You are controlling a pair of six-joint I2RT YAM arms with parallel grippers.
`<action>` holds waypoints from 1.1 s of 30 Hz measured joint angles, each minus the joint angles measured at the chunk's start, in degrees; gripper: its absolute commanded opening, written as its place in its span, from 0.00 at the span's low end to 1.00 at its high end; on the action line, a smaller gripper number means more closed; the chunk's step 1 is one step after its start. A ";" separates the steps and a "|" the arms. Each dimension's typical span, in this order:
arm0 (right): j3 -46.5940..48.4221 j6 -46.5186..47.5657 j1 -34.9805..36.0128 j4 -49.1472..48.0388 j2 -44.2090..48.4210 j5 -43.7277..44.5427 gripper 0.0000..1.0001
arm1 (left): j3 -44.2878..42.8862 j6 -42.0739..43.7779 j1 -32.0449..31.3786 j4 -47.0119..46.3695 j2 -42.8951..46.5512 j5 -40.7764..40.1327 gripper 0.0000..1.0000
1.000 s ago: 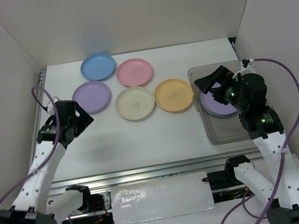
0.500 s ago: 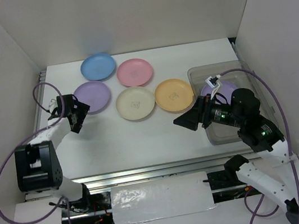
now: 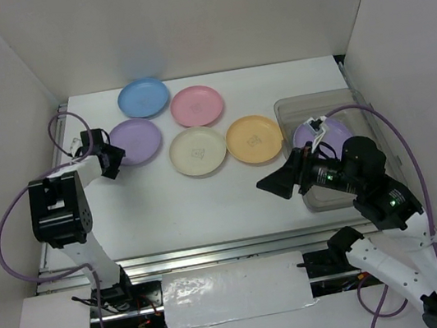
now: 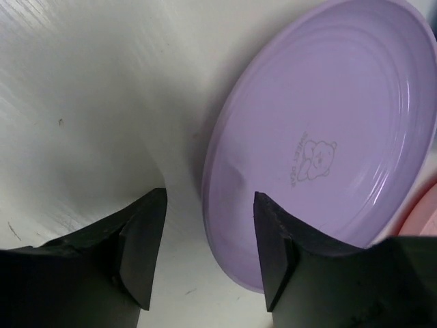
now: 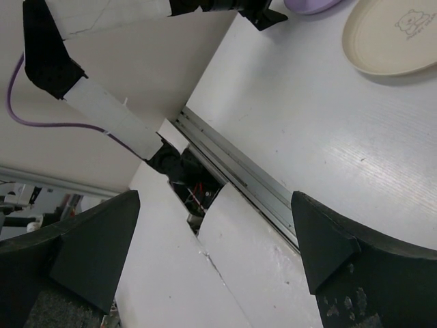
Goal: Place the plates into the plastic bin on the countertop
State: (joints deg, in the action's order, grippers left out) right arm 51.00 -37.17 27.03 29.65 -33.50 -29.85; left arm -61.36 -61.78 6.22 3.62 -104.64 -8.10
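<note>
On the white countertop [image 3: 191, 201] lie a blue plate [image 3: 142, 98], a pink plate [image 3: 197, 106], a purple plate [image 3: 136, 140], a cream plate [image 3: 198, 150] and an orange plate [image 3: 254, 139]. A second purple plate [image 3: 306, 138] lies in the clear plastic bin [image 3: 308, 99] at the right. The white fruit-print plate is out of view. My left gripper [image 3: 110, 160] is open at the purple plate's left edge; in the left wrist view [image 4: 205, 256] the rim of the plate [image 4: 321, 137] lies between the jaws. My right gripper [image 3: 279, 181] is open and empty, left of the bin.
White walls enclose the table on three sides. A metal rail [image 3: 216, 252] runs along the near edge and shows in the right wrist view [image 5: 239, 178]. The right wrist view also shows the cream plate [image 5: 396, 34] and the left arm [image 5: 102, 102].
My right gripper has swung out of the bin to the left, leaving the purple plate inside. My left gripper has moved up to the left purple plate's edge.
</note>
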 measured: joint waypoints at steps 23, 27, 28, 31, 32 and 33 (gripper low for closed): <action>0.02 -3.54 1.38 3.93 4.33 15.54 1.00 | -1.16 5.20 -13.46 20.50 35.63 -9.68 0.00; 0.90 -9.05 1.46 8.70 10.36 27.08 1.00 | -11.30 10.69 -25.68 21.29 30.12 -4.44 0.00; 1.99 -10.58 1.46 10.58 12.33 30.38 1.00 | -15.34 11.54 -28.89 21.57 26.23 -3.52 0.00; 7.61 -13.75 1.42 15.30 18.34 38.80 1.00 | -30.25 14.93 -38.95 22.91 11.93 -2.82 0.00; 10.32 -14.49 1.31 16.68 19.67 41.42 1.00 | -34.99 15.47 -42.21 23.06 6.82 -2.36 0.00; 12.81 -14.88 1.22 17.75 20.50 43.34 1.00 | -38.99 16.26 -44.85 23.47 2.45 -1.79 0.00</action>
State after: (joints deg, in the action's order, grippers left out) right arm 63.81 -52.05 28.25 47.40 -12.99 13.50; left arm -100.36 -45.52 -38.63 27.09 -102.19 -9.89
